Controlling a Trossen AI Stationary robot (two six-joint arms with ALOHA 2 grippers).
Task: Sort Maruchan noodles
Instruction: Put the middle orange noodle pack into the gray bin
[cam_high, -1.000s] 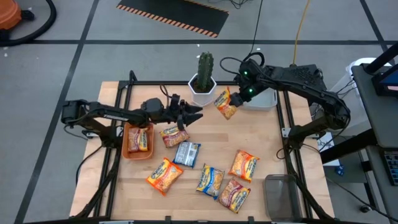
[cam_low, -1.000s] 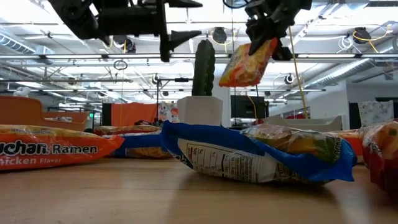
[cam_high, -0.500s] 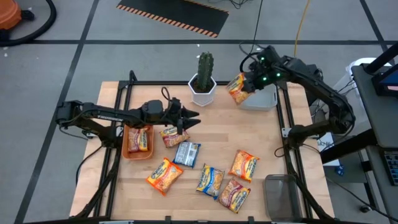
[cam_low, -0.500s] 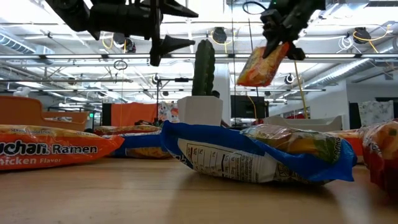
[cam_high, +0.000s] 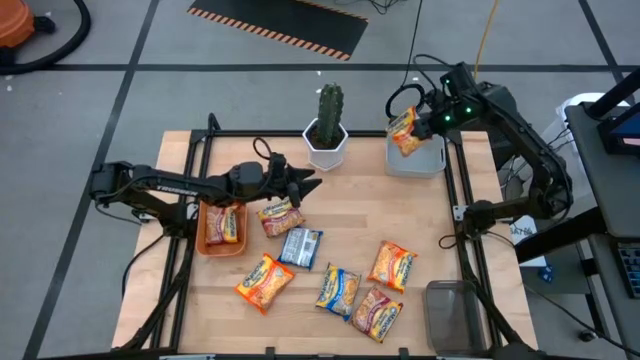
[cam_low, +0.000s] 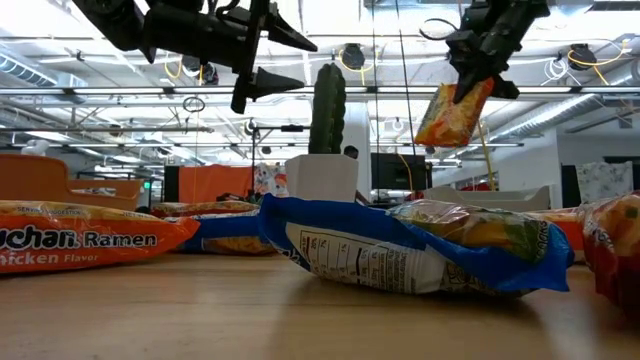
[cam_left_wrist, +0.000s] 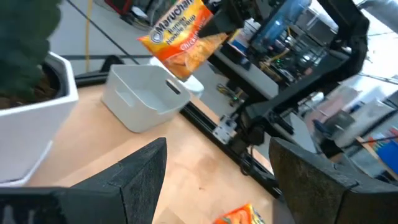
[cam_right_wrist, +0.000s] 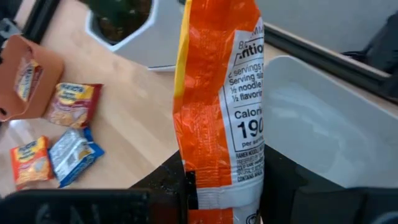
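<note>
My right gripper is shut on an orange-yellow Maruchan packet in the air over the grey bin at the table's far right. The left wrist view shows that packet above the bin. My left gripper is open and hovers above a red-orange packet lying flat beside the orange bin, which has one packet in it. Several more packets lie flat on the near half of the table, among them a blue one and an orange one. My right gripper pinches the packet between its two fingers at one short end. The fingers come from above, slanting down. The packet is lifted clear and hangs below the fingers, its free end tilted toward the cactus.
A cactus in a white pot stands at the far edge between the two arms. A clear bin sits at the near right corner. Bare wood lies between the grey bin and the packets near the front.
My right gripper has carried the packet from beside the cactus toward the table's far right corner, and it now hangs over the grey bin. My left gripper has drawn back a little toward the left and come down slightly, staying open.
</note>
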